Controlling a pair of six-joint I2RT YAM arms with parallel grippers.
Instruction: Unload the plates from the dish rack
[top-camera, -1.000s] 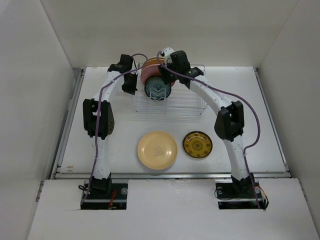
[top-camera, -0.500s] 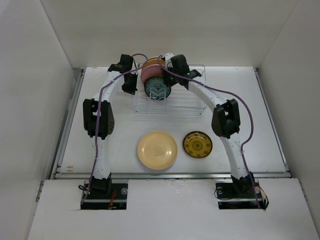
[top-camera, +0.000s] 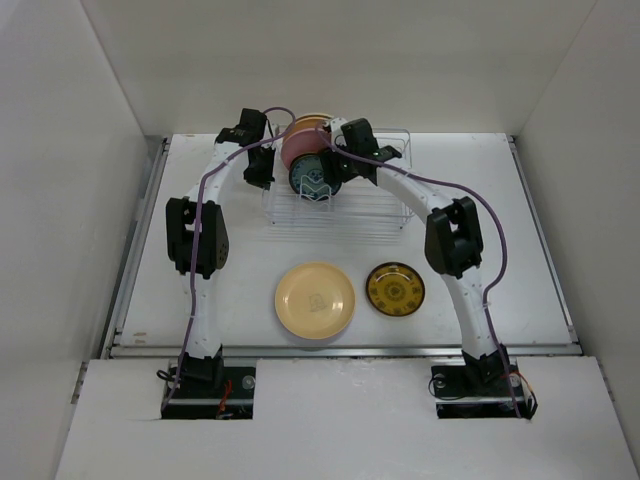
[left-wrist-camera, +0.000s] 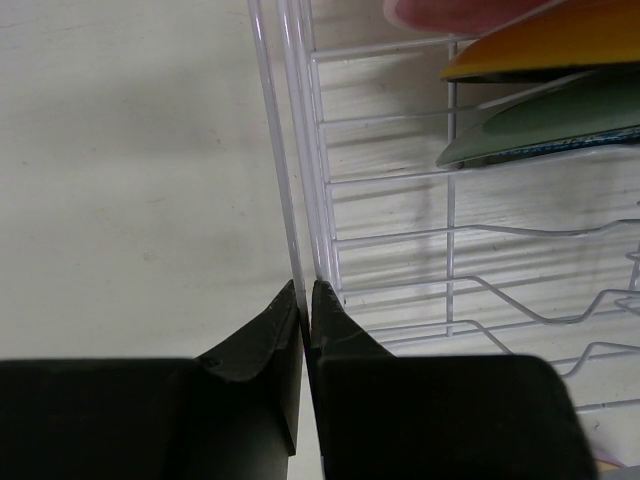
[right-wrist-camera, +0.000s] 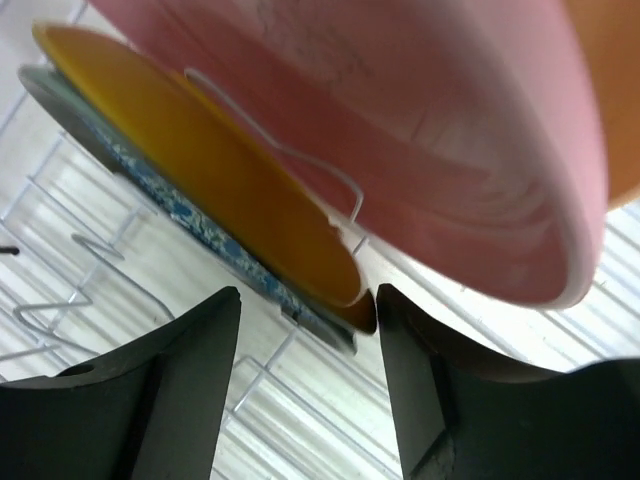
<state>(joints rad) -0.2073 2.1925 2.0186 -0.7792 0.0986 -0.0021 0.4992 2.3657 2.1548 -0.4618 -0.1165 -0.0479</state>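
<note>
My right pincer (right-wrist-camera: 305, 300) is at the dish rack (top-camera: 340, 212), at the far side of the table (top-camera: 500, 200), with its fingers spread apart and holding nothing. Straight ahead of it, plates stand on edge in the wire slots, their rims running away from me so that they meet the gap edge-on. A yellow plate (right-wrist-camera: 230, 170) and a teal patterned plate (right-wrist-camera: 200, 228), pressed close behind it, have their nearest rims between my fingertips. A larger pink plate (right-wrist-camera: 450, 150) leans just beside my right finger, so I judge there is little room on that side, and a thin wire prong crosses the yellow rim. My left pincer (left-wrist-camera: 305, 292) is closed on the rack's left rim wire, apparently steadying it, so the right arm is the one placed to lift. Up and toward me looks open. A cream plate (top-camera: 315, 299) and a dark yellow-brown plate (top-camera: 394, 289) lie flat on the near table.
</note>
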